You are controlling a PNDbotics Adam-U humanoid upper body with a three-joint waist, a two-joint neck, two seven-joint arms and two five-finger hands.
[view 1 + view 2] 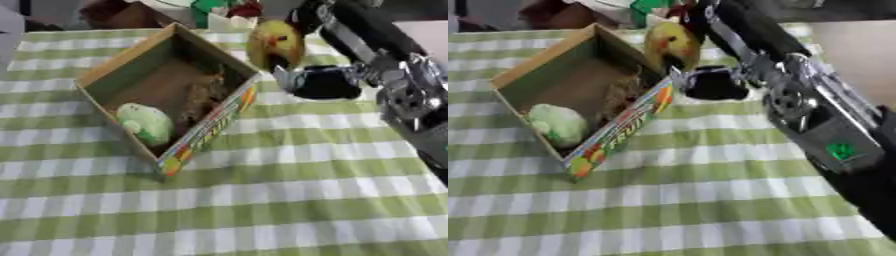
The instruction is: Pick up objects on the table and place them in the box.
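An open cardboard box [105, 75] with a colourful printed side stands tilted on the checked cloth at the left. Inside it lie a pale green round thing [144, 122] and a brown thing [203, 92]. A yellow rounded toy [276, 44] with a red spot hangs just off the box's far right corner. My right hand [302, 20] is at its top, with dark fingers showing behind and under it, shut on it. The right arm [824, 135] comes in from the lower right. My left hand shows in neither view.
The black rounded thing [325, 82] with a silvery piece is a finger of my right hand, held above the green-and-white checked cloth [262, 200] beside the box's right wall. Green and red items [223, 7] crowd the table's far edge.
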